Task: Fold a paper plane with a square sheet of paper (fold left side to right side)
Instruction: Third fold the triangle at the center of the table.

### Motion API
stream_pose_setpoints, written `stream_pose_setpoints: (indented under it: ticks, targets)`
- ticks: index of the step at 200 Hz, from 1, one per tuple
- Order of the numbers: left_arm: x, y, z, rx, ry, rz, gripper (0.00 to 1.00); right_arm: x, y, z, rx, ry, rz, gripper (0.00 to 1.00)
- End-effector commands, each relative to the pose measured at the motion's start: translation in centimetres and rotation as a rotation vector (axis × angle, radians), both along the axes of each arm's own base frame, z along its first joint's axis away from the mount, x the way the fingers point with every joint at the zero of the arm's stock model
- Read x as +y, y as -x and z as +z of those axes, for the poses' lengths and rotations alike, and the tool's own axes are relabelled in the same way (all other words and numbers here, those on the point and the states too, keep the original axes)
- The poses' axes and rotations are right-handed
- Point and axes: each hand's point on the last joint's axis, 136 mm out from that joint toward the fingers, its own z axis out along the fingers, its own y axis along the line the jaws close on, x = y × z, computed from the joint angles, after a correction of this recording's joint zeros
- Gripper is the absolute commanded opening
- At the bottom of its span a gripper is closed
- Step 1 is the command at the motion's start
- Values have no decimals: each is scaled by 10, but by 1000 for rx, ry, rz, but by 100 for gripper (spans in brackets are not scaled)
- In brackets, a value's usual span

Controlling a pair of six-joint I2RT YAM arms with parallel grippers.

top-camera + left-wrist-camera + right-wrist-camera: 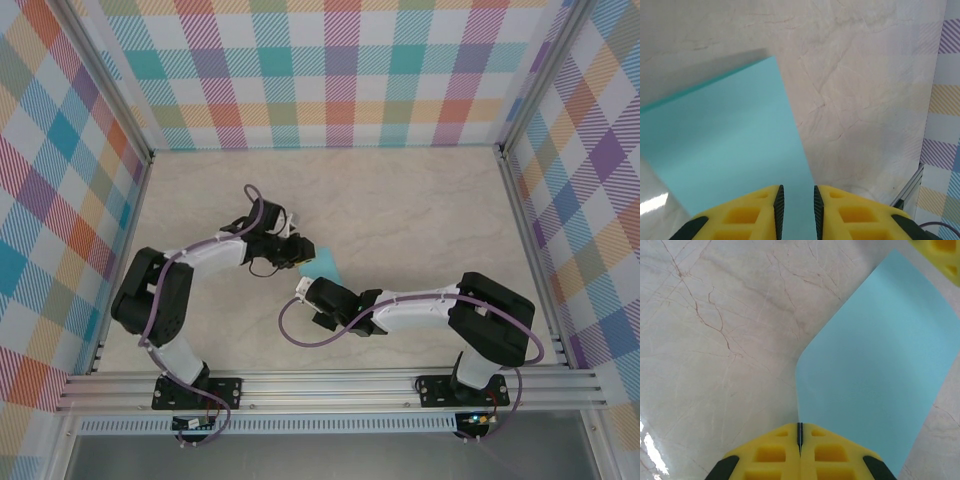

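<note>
The square sheet of paper (324,266) is light turquoise and lies at the table's middle between both grippers. My right gripper (800,437) is shut on the sheet's near edge, and the sheet (875,365) curves up from the table towards its jaws. In the top view the right gripper (303,291) sits just in front of the sheet. My left gripper (798,210) is open by a narrow gap over the sheet (730,140), near its right edge; from above it (291,249) is at the sheet's far left. The paper plane is out of view; the paper is an unfolded sheet.
The marble-look table (400,200) is walled by checked panels (330,70) on three sides. An aluminium rail (330,385) runs along the near edge with both arm bases on it. The left gripper's yellow fingers (940,250) show at the right wrist view's top right.
</note>
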Motion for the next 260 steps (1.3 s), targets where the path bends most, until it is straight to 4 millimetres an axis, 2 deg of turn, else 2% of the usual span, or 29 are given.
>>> stream_pose_setpoints:
  ticks: [1,36,77,120,169,260]
  targets:
    - [-16,-14,-3,-17,33,-62,23,3,3,-3,32,-1,-3,0]
    - [-34,-19,-19,-6,-11,-116,21,6,3,-2,38,-10,-6,0]
    - [-40,-15,-50,45,-85,-136,17,7,5,-5,71,-20,-19,0]
    - [-44,-7,-73,80,-136,-152,13,5,9,-6,125,-35,-23,0]
    - [-41,0,-85,83,-179,-176,12,5,12,0,247,-111,-27,0]
    - [-40,3,-96,103,-193,-183,10,-17,-12,2,479,-213,-99,0]
